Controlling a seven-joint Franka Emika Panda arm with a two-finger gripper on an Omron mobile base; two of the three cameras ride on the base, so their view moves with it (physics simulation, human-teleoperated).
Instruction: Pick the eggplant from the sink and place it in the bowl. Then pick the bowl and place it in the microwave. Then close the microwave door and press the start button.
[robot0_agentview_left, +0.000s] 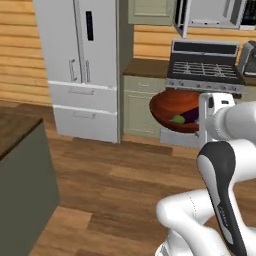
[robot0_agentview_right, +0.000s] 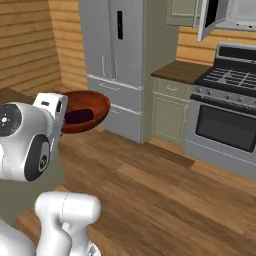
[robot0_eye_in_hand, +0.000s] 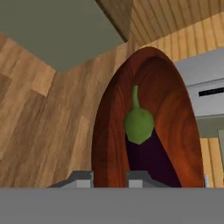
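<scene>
Carrying the bowl toward the microwave is the step you are on, as I judge it: the eggplant already lies inside the bowl, so the first placement looks done. Nearest to you, in the hand view, the two tips of the end effector stand on either side of the bowl's near rim, closed on it, and the bowl is held aloft over the wooden floor with nothing beneath it. The eggplant rests against the lower inner wall, green stem end pointing away from the tips, and the bowl sits tilted in both base views, so the load could slide if you swing hard. Beyond the bowl in the left base view stand the beige cabinet and the stove, with the tall grey refrigerator off to the side. Farthest and highest, above the stove, the microwave hangs with the microwave door swung open, its cavity mostly cut off by the frame edge. Your next move calls for lifting the bowl well up and across to that opening, keeping it level enough to hold the eggplant, and clearing the open door on the way in. Door closing and the start button remain for afterwards.
</scene>
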